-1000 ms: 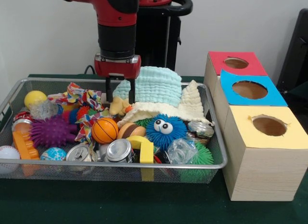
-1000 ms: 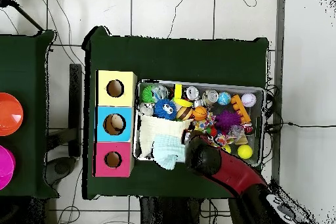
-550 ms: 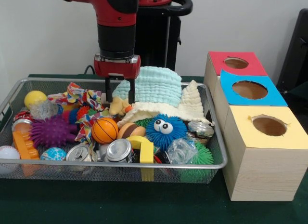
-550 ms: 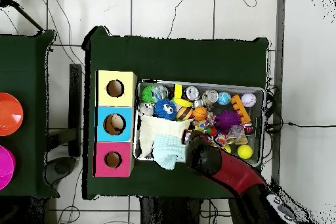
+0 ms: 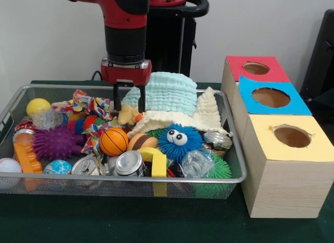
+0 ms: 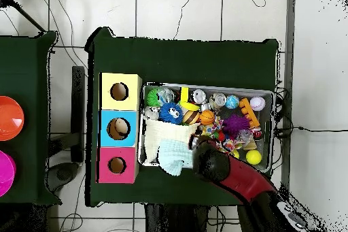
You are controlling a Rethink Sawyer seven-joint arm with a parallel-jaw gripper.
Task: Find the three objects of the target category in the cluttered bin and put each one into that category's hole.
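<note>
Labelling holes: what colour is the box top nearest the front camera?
Yellow box top; front view shows it best.

A wire bin (image 5: 156,178) crammed with toys sits beside three boxes (image 5: 286,164) with holes.

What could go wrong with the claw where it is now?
1. The claw hangs open beside the blue cloth; coming down, a finger might snag it and drag the cream cloth along.
2. The small yellow toy under it touches the cloths and the rope toy, so a pinch may catch a neighbour too.
3. Cloths cover the bin's back corner; targets could lie hidden there.
</note>
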